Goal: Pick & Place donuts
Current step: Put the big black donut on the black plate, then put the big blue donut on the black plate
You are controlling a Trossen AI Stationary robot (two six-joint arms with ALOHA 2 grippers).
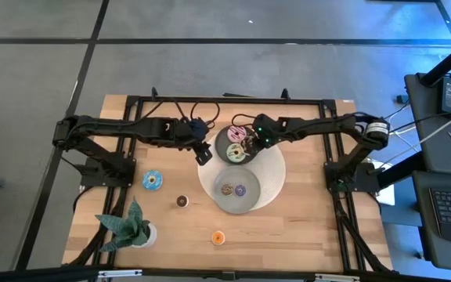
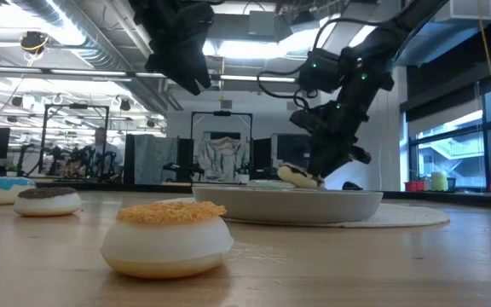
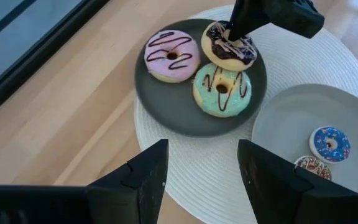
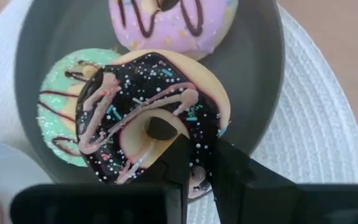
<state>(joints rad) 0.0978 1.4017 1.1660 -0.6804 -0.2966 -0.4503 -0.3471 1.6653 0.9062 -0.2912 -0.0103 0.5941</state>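
Note:
A sprinkled chocolate donut [image 4: 151, 121] hangs tilted over the dark grey dish [image 3: 166, 106], with my right gripper [image 4: 202, 163] shut on it. A pink donut [image 3: 171, 56] and a green donut [image 3: 222, 89] lie flat in that dish. Two small donuts [image 3: 330, 143] rest in the lighter dish [image 3: 291, 118] beside it. My left gripper [image 3: 202, 180] hovers open and empty above the mat's left side, also seen from above [image 1: 203, 153]. On the bare table lie a blue donut [image 1: 153, 181], a brown mini [image 1: 182, 201] and an orange mini [image 1: 218, 236]. My right gripper pinches the chocolate donut's ring [image 4: 199, 152] on the side nearest the gripper, one finger [image 4: 179, 163] by the hole, the other [image 4: 229, 168] at the outer edge. The fingers slant down from the table's right. The donut tilts above the green one. Whether its low edge touches the dish cannot be told.
Both dishes sit on a round white mat [image 1: 272, 168] at mid-table. A green star-shaped potted plant [image 1: 128, 227] stands at the near left corner. Bare wood lies near the front edge around the orange mini [image 2: 167, 239].

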